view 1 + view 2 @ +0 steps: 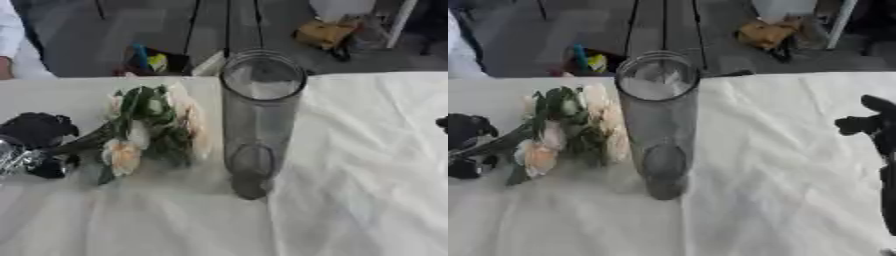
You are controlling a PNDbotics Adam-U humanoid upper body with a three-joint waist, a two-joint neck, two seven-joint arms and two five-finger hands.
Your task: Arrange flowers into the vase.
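Glass vase (260, 120) stands upright at centre on white cloth (367, 190), empty; prob. tippy and breakable, so steady it low. Flower bunch (153, 127) at 9 o'clock of vase, just beside it: light, soft heads, best taken by the stems. Left hand (35, 142) closed round those stems. Right hand (878, 125) at 3 o'clock; fingers can't tell.

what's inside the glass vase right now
Nothing shows inside the clear vase; through its walls only the white tablecloth appears. The flowers lie beside it, stems at the left robot hand.
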